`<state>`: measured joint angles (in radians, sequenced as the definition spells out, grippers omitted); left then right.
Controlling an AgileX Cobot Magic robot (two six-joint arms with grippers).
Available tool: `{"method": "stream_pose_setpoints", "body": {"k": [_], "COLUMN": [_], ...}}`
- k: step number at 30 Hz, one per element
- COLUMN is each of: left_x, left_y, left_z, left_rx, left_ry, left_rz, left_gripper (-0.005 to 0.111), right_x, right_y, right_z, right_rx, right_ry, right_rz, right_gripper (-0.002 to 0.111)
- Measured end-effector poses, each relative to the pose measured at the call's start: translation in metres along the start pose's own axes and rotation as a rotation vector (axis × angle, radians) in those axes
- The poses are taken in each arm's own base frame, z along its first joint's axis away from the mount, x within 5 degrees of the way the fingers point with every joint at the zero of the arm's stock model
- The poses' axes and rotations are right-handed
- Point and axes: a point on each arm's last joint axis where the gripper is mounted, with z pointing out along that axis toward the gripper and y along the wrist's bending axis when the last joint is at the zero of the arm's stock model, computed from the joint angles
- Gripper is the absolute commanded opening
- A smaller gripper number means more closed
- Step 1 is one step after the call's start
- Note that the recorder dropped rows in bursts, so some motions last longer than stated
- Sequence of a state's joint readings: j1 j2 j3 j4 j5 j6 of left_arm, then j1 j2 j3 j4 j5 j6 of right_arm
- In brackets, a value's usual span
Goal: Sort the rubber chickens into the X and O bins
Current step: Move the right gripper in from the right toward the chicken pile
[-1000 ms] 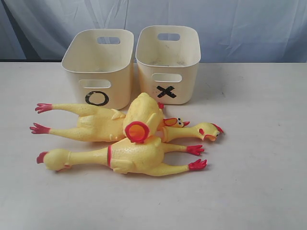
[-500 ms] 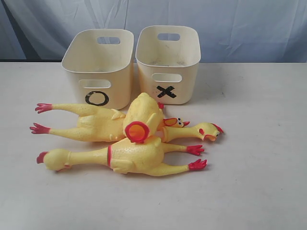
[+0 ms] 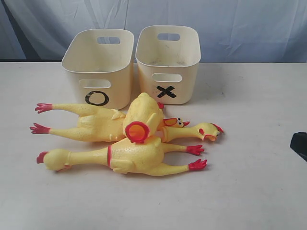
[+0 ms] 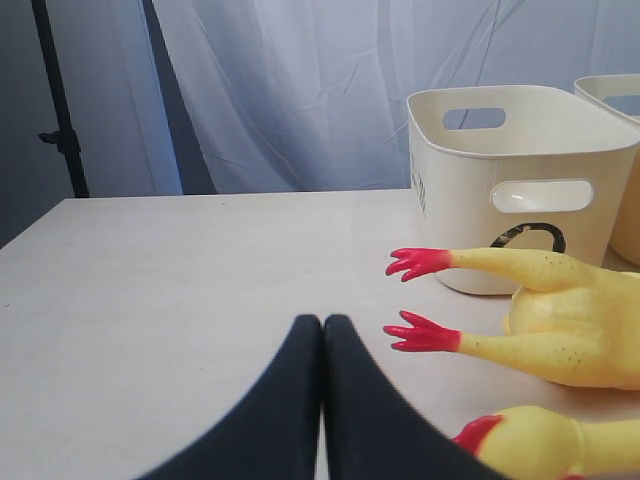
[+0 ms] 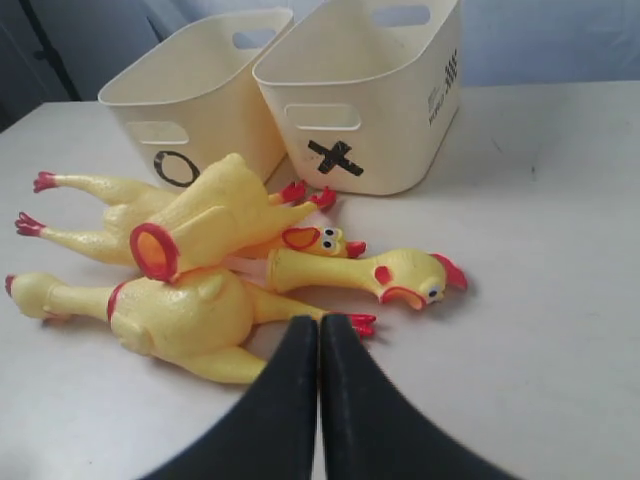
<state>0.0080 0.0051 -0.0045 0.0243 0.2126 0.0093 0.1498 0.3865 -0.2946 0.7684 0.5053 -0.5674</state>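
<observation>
Chickens and bins lie just as they did a second ago; the one newcomer waits at the far right. Starting left: the left hand (image 4: 322, 322) is clenched, fingers pressed flat together, nothing in them, over bare bench (image 3: 249, 191) near two red feet (image 4: 420, 333). Those belong to the back chicken (image 3: 93, 125), stretched flat on the bench, long axis left to right, feet left, head right. Behind it stands the O bin (image 3: 120, 88), upright. Nearer us lies the front chicken (image 3: 136, 158), parallel but reversed: head left, feet right. Across the pair, tilted, rests the top chicken (image 3: 144, 112), its red-ringed end facing the camera, its feet toward the X bin (image 3: 189, 84), which stands just beside the O bin. A small head (image 3: 175, 122) with eyes peeks out beside it, pointing right; whose body it joins, I cannot tell. Far right, a dark shape (image 3: 300, 145) now cuts into the edge, well apart from the chickens. The right hand (image 5: 320, 322) is clenched too, empty, aimed at the pile.
</observation>
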Motion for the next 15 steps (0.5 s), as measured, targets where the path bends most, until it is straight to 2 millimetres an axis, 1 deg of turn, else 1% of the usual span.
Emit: {"method": "stream_pose_setpoints", "body": {"k": [6, 15], "left_x": [0.000, 0.000], "left_y": [0.000, 0.000], "left_z": [0.000, 0.000], "left_rx": [0.000, 0.000], "left_ry": [0.000, 0.000], "left_rz": [0.000, 0.000], "left_gripper": [0.000, 0.000], "right_x": [0.001, 0.005], "right_y": [-0.001, 0.004], "right_z": [0.009, 0.017], "right_rx": [-0.016, -0.076], "right_ry": [0.076, 0.150], "right_rz": [0.015, -0.003], "right_gripper": [0.001, 0.001]}}
